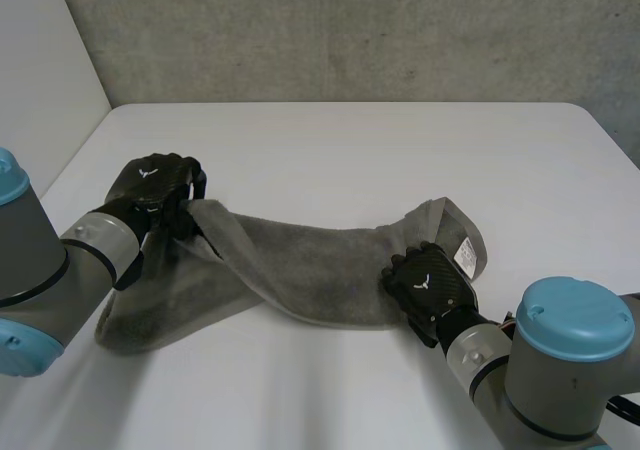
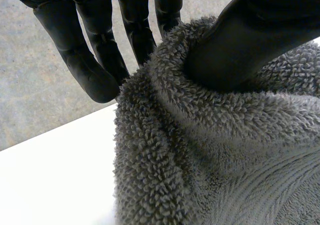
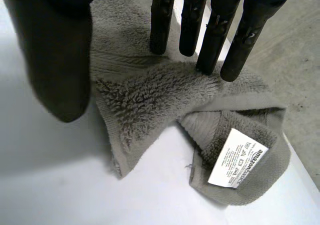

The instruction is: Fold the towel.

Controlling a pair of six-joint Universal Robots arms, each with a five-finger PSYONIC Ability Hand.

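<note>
Left hand (image 1: 152,185) pinched a raised end of the rumpled grey terry towel (image 1: 300,270), presumably for folding; straight-fingered right hand (image 1: 432,285) was still moving in over the other.

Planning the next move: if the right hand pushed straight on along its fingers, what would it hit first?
Most likely the towel: its rumpled pile lies right at the right hand's fingertips, ahead of the white label.

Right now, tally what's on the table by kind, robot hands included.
Towel: 1
Label on the towel: 1
Hands: 2, left hand and right hand
Total: 4
</note>
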